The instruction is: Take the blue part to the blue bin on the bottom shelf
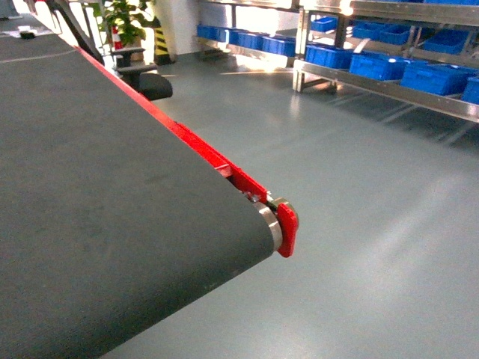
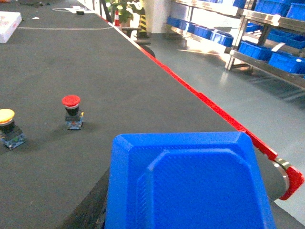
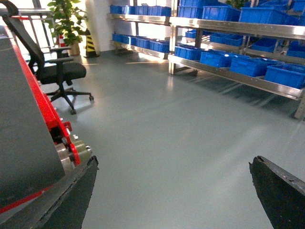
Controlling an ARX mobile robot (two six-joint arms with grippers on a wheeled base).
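- Dark conveyor belt (image 2: 95, 86) fills the left wrist view. Close under that camera, over the belt's near right edge by the end roller (image 2: 284, 167), a blue part (image 2: 190, 186) takes up the lower foreground. It is bright-blue plastic with cut corners and a raised inner panel.
- The left gripper's dark fingers show at both sides of the part, closed on it.
- The right gripper (image 3: 174, 191) hangs over the grey floor (image 3: 167, 133), just off the belt's end. Its two dark fingers (image 3: 76, 195) are spread wide with nothing between them, well apart from the part.
- On the belt's left side a red push-button (image 2: 71, 110) and a yellow push-button (image 2: 8, 126) stand upright, near each other but apart. A white box (image 2: 7, 26) lies near the far left edge.
- A red side rail (image 1: 202, 149) runs along the belt's right edge.
- Across the floor, blue bins (image 1: 378, 66) sit in a row on the bottom shelf (image 1: 389, 91) of a steel rack.
- An office chair (image 3: 59, 74) and a potted plant (image 3: 66, 21) stand beyond the belt.
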